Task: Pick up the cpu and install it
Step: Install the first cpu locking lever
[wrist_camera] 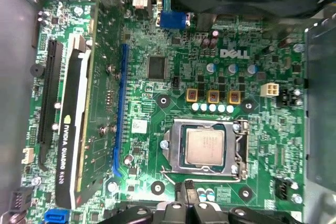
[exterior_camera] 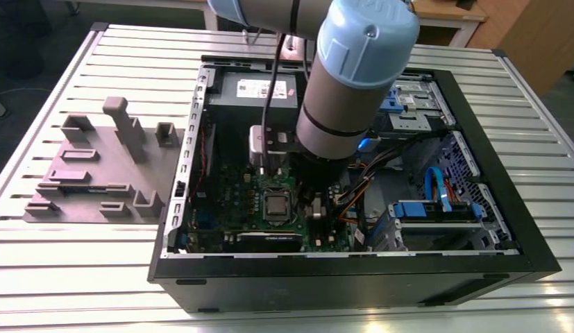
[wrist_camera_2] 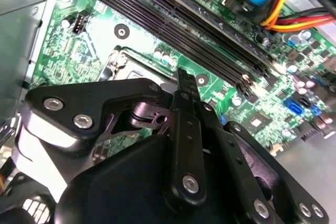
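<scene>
A ribbed metal surface (exterior_camera: 83, 277) carries everything. An open black computer case (exterior_camera: 361, 284) lies on its side across the middle of the surface and reaches toward the edge at the exterior view's right. The robot arm (exterior_camera: 356, 76), grey with pale blue caps, comes down into the case from above.

A purple-grey plastic tray (exterior_camera: 92, 173) with raised blocks sits on the surface beside the case, toward the edge at the exterior view's left, with a narrow gap between them.

Inside the case, a grey metal box with a white label (exterior_camera: 254, 90) fills the far corner on the tray's side. The green motherboard (wrist_camera: 252, 51) covers the case floor below that box. A black graphics card (wrist_camera: 71, 129) stands in a slot near the board's edge, with a long blue slot (wrist_camera: 119, 108) alongside it. A blue bracket (exterior_camera: 435, 210) lies in the case's other half, near the exterior view's right.

The black hand (wrist_camera: 189, 187) hangs over the board just beside one edge of the socket (wrist_camera: 239, 150). Its fingertips are pressed together and grip nothing. I cannot tell whether it touches the board.

The cpu (wrist_camera: 205, 146) lies flat in the socket, silvery top up, framed by the metal bracket and apart from the hand.
</scene>
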Tool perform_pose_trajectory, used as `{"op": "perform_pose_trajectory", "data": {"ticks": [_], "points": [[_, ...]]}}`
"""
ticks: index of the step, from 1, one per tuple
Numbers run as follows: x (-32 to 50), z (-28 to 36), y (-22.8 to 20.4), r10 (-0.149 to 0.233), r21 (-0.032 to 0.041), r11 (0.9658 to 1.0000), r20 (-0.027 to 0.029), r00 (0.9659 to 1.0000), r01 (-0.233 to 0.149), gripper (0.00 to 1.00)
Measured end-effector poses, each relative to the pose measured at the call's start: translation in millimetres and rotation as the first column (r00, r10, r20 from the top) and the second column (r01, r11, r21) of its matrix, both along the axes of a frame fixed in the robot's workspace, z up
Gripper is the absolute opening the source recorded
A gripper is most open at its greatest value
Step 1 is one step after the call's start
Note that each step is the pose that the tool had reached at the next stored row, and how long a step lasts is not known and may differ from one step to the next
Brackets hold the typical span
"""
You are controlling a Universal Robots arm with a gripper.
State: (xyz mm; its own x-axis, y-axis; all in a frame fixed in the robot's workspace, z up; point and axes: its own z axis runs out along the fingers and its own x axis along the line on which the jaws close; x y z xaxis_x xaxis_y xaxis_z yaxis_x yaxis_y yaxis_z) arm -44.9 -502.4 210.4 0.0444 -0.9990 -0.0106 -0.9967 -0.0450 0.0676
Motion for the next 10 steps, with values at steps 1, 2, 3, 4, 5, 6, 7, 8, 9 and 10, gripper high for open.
{"op": "perform_pose_trajectory", "data": {"ticks": [1,2,3,4,5,6,7,8,9,10], "points": [[0.0,1.9,0.0,0.0,0.0001,1.0,0.0,1.0,0.0,0.1],[0.0,2.7,0.0,0.0,0.0003,1.0,0.0,1.0,0.0,0.1],[0.0,2.6,0.0,0.0,0.0006,1.0,0.0001,1.0,0.0,0.1],[0.0,2.6,0.0,0.0,0.0007,1.0,0.0002,1.0,0.0,0.1],[0.0,2.7,0.0,0.0,0.0007,1.0,0.0001,1.0,0.0,0.1],[0.0,2.7,0.0,0.0,0.0006,1.0,0.0001,1.0,0.0,0.1],[0.0,3.0,0.0,0.0,0.0005,1.0,0.0,1.0,0.0,0.1],[0.0,3.2,0.0,0.0,0.0005,1.0,0.0,1.0,0.0,0.1],[0.0,3.2,0.0,0.0,0.0005,1.0,0.0,1.0,0.0,0.1],[0.0,3.2,0.0,0.0,0.0005,1.0,0.0,1.0,0.0,0.1]]}}
